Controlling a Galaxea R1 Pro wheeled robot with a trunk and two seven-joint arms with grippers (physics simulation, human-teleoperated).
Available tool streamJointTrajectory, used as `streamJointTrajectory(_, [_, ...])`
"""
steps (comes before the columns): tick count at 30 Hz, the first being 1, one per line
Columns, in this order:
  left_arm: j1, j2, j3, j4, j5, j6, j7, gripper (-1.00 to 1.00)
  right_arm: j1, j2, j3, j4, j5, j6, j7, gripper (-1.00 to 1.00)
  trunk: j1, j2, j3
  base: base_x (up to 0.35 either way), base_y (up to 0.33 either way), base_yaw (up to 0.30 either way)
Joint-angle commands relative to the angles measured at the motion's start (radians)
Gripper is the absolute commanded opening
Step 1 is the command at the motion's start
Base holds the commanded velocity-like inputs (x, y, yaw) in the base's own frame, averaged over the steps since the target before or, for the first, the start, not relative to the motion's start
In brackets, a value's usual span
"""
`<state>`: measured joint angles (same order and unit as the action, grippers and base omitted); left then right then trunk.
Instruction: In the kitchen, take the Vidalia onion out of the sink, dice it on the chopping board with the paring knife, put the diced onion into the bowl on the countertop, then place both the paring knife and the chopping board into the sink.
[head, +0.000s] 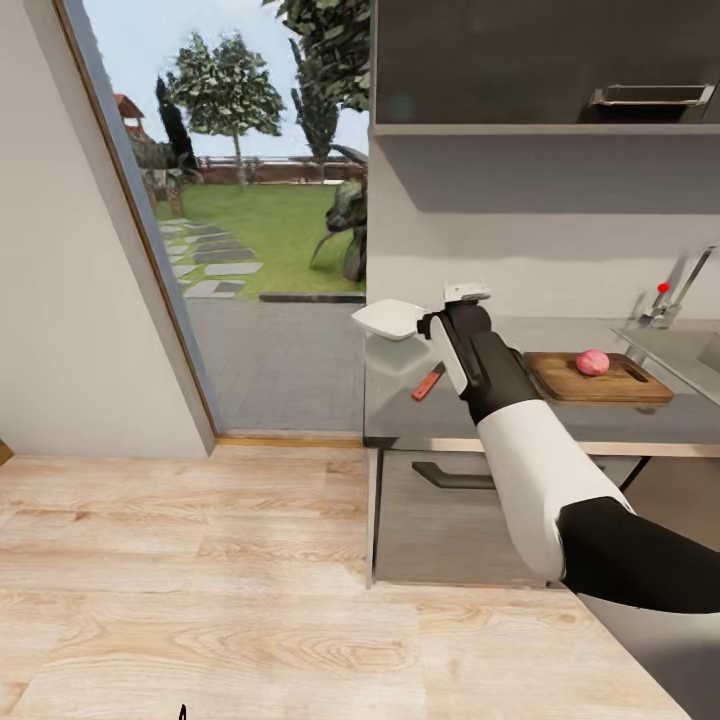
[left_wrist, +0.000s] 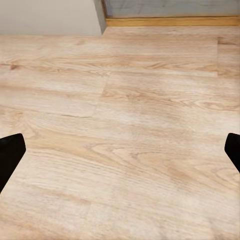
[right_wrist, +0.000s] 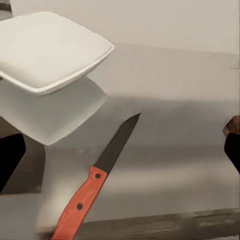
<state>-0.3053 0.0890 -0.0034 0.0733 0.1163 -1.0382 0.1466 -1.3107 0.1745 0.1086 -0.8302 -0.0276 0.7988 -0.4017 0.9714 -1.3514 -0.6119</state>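
Bowl (head: 390, 320): white, squarish rim, standing at the far-left end of the glossy grey surface (head: 600, 425). Its inside can be seen in the head view; the right wrist view shows its outer wall and rim (right_wrist: 47, 50) and its reflection on the steel.

Sink (head: 690, 355): at the far right of the surface, with a chrome tap (head: 680, 290) carrying a red knob. Only part of the basin is in frame and its contents cannot be judged.

Chopping board (head: 600, 380): brown, lying flat just left of the sink. The Vidalia onion (head: 592, 362) rests whole on the middle of it.

Paring knife (head: 428, 383): red handle, dark blade, lying flat on the surface just beside the bowl, at the front edge. In the right wrist view the knife (right_wrist: 95, 182) lies with the blade tip towards the back wall, touching nothing but the surface.

Right arm: stretched forward over the surface edge, wrist above the knife and close to the bowl. The right gripper (right_wrist: 122, 150) has its fingers (right_wrist: 10, 155) spread wide apart, the knife between them, not gripped.

Left gripper (left_wrist: 120, 152): fingers (left_wrist: 10, 152) set wide apart, nothing between them, pointed down at the pale wooden floor (left_wrist: 120, 100).
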Motion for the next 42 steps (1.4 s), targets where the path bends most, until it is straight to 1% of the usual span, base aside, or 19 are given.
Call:
streamJointTrajectory(1, [-0.002,0.0,-0.001,0.003,0.005,-0.005,-0.002,1.0,-0.001,0.0,-0.006,0.006,-0.003,-0.001,-0.005,1.0,0.0,-0.001,-0.001,0.0,0.0,0.0])
streamJointTrajectory(3, [-0.002,0.0,-0.001,0.003,0.005,-0.005,-0.002,1.0,-0.001,0.0,-0.034,0.019,-0.003,-0.013,-0.005,1.0,0.0,-0.001,-0.001,0.0,0.0,0.0])
streamJointTrajectory(4, [-0.002,0.0,-0.001,0.003,0.005,-0.005,-0.002,1.0,-0.001,0.0,-0.041,0.023,-0.003,-0.017,-0.005,1.0,0.0,-0.001,-0.001,0.0,0.0,0.0])
streamJointTrajectory(9, [-0.002,0.0,-0.001,0.003,0.005,-0.005,-0.002,1.0,-0.001,0.0,-0.054,0.029,-0.003,-0.024,-0.005,1.0,0.0,-0.001,-0.001,0.0,0.0,0.0])
streamJointTrajectory(16, [-0.002,0.0,-0.001,0.003,0.005,-0.005,-0.002,1.0,-0.001,0.0,-0.055,0.03,-0.003,-0.024,-0.005,1.0,0.0,-0.001,-0.001,-0.016,0.001,0.0])
streamJointTrajectory(23, [-0.002,0.0,-0.001,0.003,0.005,-0.006,-0.002,1.0,-0.001,0.0,-0.055,0.043,-0.003,-0.025,-0.005,1.0,0.0,-0.001,-0.001,-0.206,0.061,0.0])
streamJointTrajectory(27, [-0.002,0.0,-0.001,0.004,0.005,-0.006,-0.002,1.0,-0.001,0.0,-0.055,0.054,-0.003,-0.027,-0.005,1.0,0.0,-0.001,-0.001,-0.077,0.027,0.0])
streamJointTrajectory(29, [-0.002,0.0,-0.001,0.004,0.005,-0.005,-0.002,1.0,-0.001,0.0,-0.055,0.064,-0.003,-0.038,-0.005,1.0,0.0,-0.001,-0.001,-0.022,0.008,0.0])
streamJointTrajectory(30, [-0.002,0.0,-0.001,0.003,0.005,-0.006,-0.002,1.0,-0.001,0.0,-0.055,0.086,-0.003,-0.064,-0.005,1.0,0.0,-0.001,-0.001,-0.005,0.002,0.0])
streamJointTrajectory(37, [-0.002,0.0,-0.001,0.004,0.005,-0.005,-0.002,1.0,-0.001,0.0,-0.055,0.123,-0.005,-0.075,-0.002,1.0,0.0,-0.001,-0.001,-0.001,0.0,0.0])
streamJointTrajectory(42, [-0.002,0.0,-0.001,0.003,0.005,-0.005,-0.002,1.0,-0.001,0.0,-0.054,0.131,-0.005,-0.079,-0.003,1.0,0.0,-0.001,-0.001,0.0,0.0,0.0])
